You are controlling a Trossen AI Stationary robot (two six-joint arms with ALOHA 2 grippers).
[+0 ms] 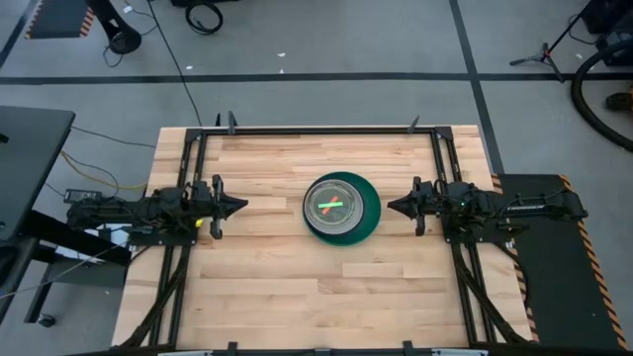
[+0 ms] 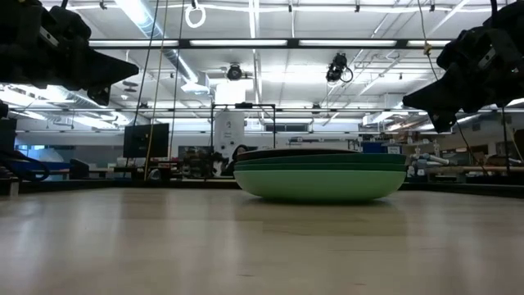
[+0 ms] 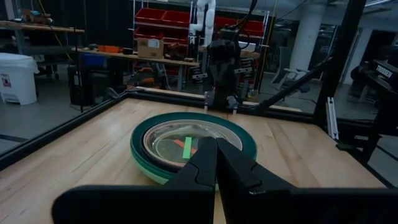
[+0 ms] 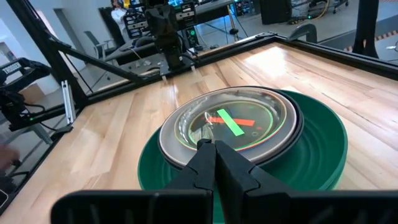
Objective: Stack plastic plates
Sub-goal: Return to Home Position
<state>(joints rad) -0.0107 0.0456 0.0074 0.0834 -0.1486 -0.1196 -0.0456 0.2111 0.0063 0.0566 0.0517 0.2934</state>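
One stack of plastic plates [image 1: 341, 207] sits in the middle of the table, resting on the underside of its lowest, light green plate [image 2: 319, 184]. Dark green plates [image 4: 311, 155] lie above it, then a grey plate [image 4: 171, 149] and small translucent ones [image 4: 230, 124] nested on top. My left gripper [image 1: 243, 206] hovers above the table left of the stack, shut. My right gripper [image 1: 390, 206] hovers right of it, also shut. Both point at the stack and stand apart from it.
A black metal frame [image 1: 326, 130] runs along the table's far edge and down both sides by the arm bases. Bare wood [image 1: 326, 297] lies near and far of the stack. Shelves and workbenches [image 3: 155, 43] stand in the room beyond.
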